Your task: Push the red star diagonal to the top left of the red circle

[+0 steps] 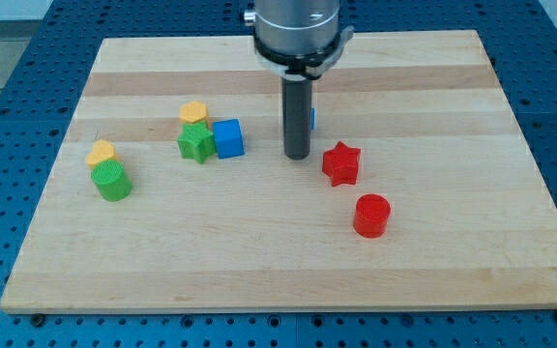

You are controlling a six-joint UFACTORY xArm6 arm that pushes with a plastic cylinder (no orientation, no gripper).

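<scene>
The red star [340, 162] lies on the wooden board right of centre. The red circle [371, 215] stands just below and to the right of it, a small gap apart. My tip [297, 156] is on the board just left of the red star, close to it but apart. The rod rises from there to the arm's grey head at the view's top.
A blue cube [228, 138], a green star [195, 144] and a yellow block [193, 113] cluster left of the tip. A green cylinder [112, 181] and a yellow block [101, 153] sit at the left. A blue block [311, 119] peeks out behind the rod.
</scene>
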